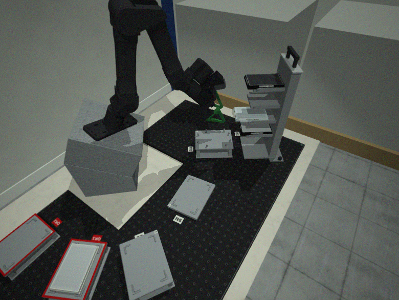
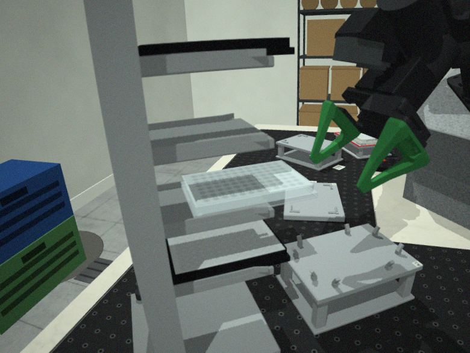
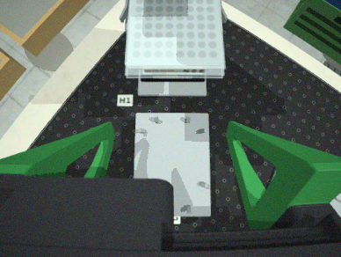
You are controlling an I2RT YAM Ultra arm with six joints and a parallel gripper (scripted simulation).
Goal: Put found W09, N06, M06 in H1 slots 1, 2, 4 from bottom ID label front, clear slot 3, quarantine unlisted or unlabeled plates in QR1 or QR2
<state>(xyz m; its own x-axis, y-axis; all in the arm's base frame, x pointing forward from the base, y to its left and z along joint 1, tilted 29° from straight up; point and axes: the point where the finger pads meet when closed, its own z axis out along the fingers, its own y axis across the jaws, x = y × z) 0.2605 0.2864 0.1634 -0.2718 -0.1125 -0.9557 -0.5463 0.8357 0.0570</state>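
The plate hotel H1 (image 1: 273, 109) stands at the back right. A black plate (image 1: 264, 80) lies in its top slot, the shelf below it (image 1: 262, 101) is bare, a clear plate (image 1: 250, 113) lies in the second slot, and a black plate (image 1: 256, 129) lies in the bottom slot. The clear plate (image 2: 243, 185) sticks out past the front of its shelf. It also shows in the wrist view (image 3: 175, 40). My gripper (image 2: 336, 174) is open and empty, in front of the hotel and apart from the clear plate, above the regrip nest (image 2: 351, 265).
The N6 nest (image 1: 192, 196) and the landing nest (image 1: 146, 264) are bare. One red-framed quarantine nest (image 1: 75, 267) holds a white plate. The other (image 1: 24, 243) is bare. The arm's grey pedestal (image 1: 103, 151) stands at the left.
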